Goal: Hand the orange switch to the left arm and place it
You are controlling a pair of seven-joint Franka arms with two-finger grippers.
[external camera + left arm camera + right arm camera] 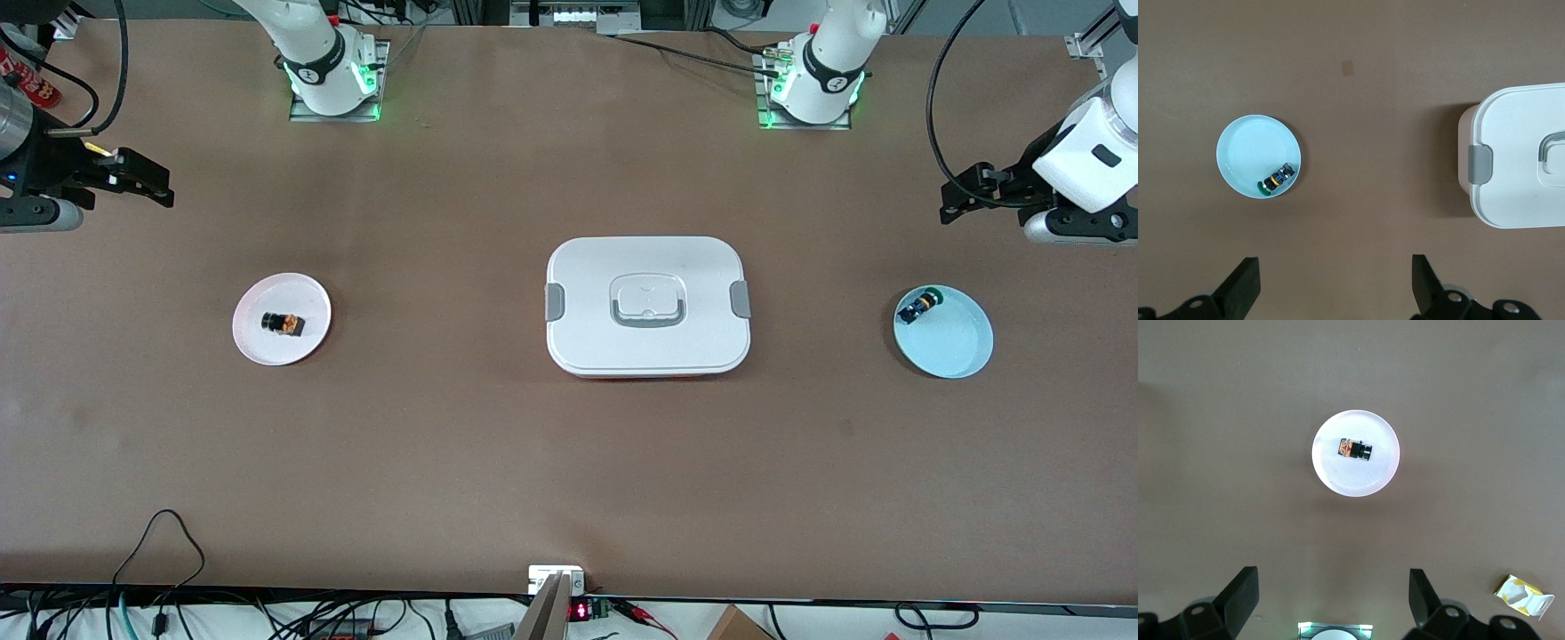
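While both arms hang high at the two ends of the brown worktop (569,462), the orange switch (283,324) lies on its side in the middle of a white plate (307,298) toward the right arm's end, untouched. The right gripper (147,185) hovers over bare worktop near that end, fingers (1238,597) spread wide and holding nothing; its wrist view looks straight down on the plate and switch. The left gripper (965,197) hovers over the other end, its fingers (1241,287) likewise spread and empty, above a pale blue plate (965,351) that carries a second small switch (917,307) with blue-green parts, lying against the rim. Between the two plates sits the box (648,307), white, flat and lidded, with grey clips at its sides, squarely on the straight line a hand-over would take. The transfer appears not to have begun. The switch looks tiny, light and rigid, a hard plastic part that should not deform but could roll on its round black barrel or skid across the smooth plate if nudged. The squarer orange body probably offers the flatter faces for a pinch, taken across its short width from above; a grip on the round end seems likelier to slip. A crumpled yellow-and-white wrapper (1523,595) lies on the worktop in the right wrist view.
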